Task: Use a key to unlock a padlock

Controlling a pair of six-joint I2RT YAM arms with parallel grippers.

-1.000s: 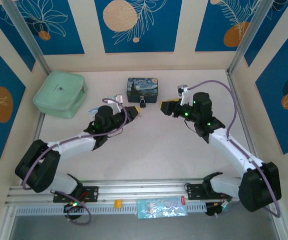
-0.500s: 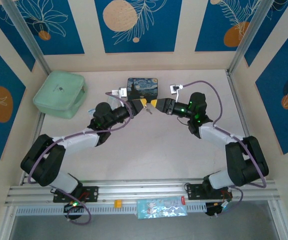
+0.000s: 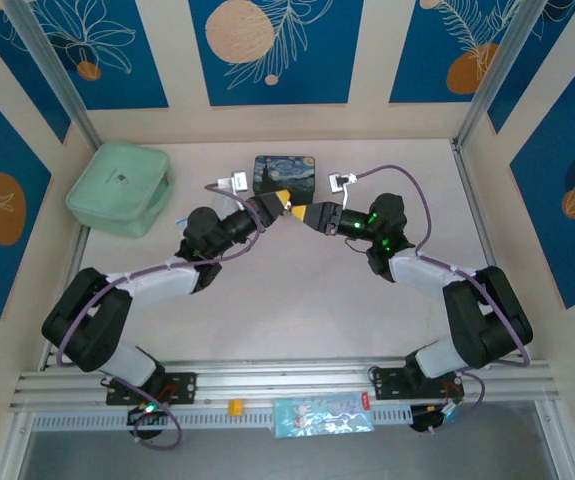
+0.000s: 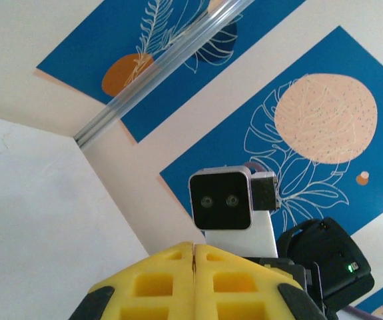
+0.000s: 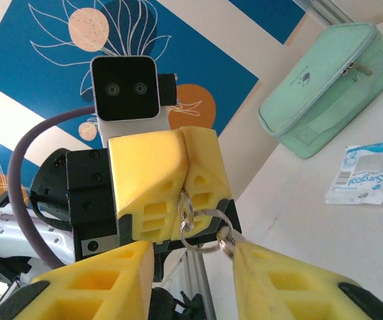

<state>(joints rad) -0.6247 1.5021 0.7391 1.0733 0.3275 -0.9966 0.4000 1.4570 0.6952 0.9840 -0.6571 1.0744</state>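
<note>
My left gripper point(image 3: 280, 198) is shut and raised in front of the blue tin. In the right wrist view its yellow fingers point(image 5: 158, 173) pinch a small metal ring, and a key ring point(image 5: 204, 230) hangs from the seam. The key itself is hidden between the pads; in the left wrist view a thin dark sliver shows in the seam of the left gripper point(image 4: 194, 248). My right gripper point(image 3: 302, 212) faces it tip to tip and stands open point(image 5: 190, 248), the hanging ring touching its right finger point(image 5: 271, 273). The padlock is out of view, under the two grippers.
The blue starry-night tin point(image 3: 284, 168) sits just behind the grippers. A mint-green zip pouch point(image 3: 119, 187) point(image 5: 324, 93) lies at the back left. A clear-blue packet point(image 5: 368, 172) lies on the table near it. Walls close in on three sides.
Both grippers have moved toward each other in front of the tin and lifted. The right arm swung left until its tips met the left gripper's.
</note>
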